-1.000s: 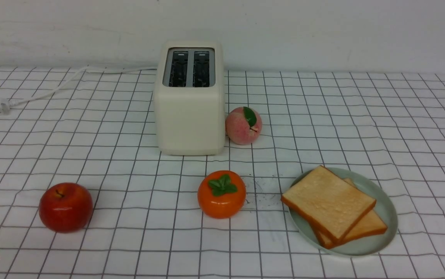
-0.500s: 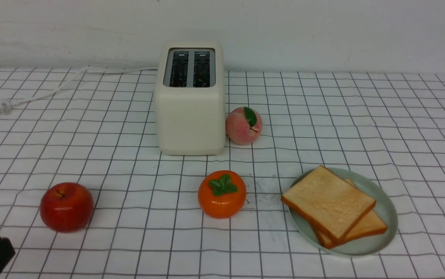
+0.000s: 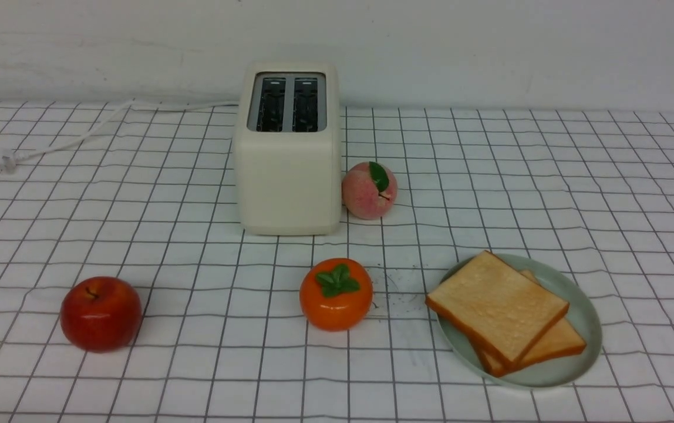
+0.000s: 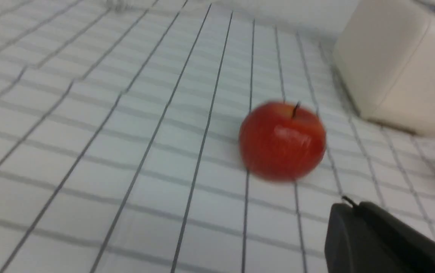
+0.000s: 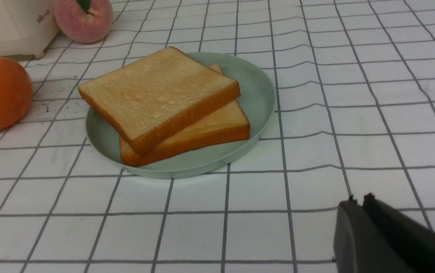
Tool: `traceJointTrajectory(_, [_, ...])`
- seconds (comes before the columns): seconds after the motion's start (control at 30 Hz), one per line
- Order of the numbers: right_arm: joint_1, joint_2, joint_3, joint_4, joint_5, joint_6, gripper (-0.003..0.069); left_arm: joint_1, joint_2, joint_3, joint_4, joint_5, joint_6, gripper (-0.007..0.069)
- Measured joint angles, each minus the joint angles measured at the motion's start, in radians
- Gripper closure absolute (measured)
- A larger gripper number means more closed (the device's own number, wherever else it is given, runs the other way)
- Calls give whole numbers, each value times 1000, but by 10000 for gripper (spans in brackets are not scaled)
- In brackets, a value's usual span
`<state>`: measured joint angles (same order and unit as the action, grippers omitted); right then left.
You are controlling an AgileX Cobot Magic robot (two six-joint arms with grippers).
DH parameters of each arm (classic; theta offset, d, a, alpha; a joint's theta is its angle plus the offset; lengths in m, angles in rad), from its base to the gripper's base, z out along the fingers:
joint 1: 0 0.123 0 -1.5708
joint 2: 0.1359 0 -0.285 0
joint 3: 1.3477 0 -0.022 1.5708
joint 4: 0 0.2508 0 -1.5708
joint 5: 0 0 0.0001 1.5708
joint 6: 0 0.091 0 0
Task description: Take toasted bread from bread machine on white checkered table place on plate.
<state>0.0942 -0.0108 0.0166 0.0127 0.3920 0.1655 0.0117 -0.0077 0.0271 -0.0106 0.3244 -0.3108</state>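
A white wall backs the white checkered table (image 3: 548, 164), a worktop under a gridded cloth. The left gripper (image 4: 348, 206), jaws closed and empty, has withdrawn from the front view's near left corner; the right gripper (image 5: 357, 201) hangs near the plate, jaws together, holding nothing. Both slices of toasted bread (image 3: 498, 305) lie stacked on the plate (image 3: 586, 317), near right. The bread machine (image 3: 287, 176) stands far centre, slots empty. The task looks finished.

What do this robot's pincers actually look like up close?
Little shows. The left pincer is a matte black, smooth wedge with a rounded tip and a tiny dark nub. The right pincer looks alike: two flat black fingers side by side. No cables or markings visible.
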Motion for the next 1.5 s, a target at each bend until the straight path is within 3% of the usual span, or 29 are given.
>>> traceJointTrajectory(0.1, [0, -1, 0, 2, 0, 0, 625, 0, -2, 2, 0, 58, 0, 638])
traceJointTrajectory(1.5, [0, -1, 0, 2, 0, 0, 571, 0, -2, 2, 3, 62, -1, 638])
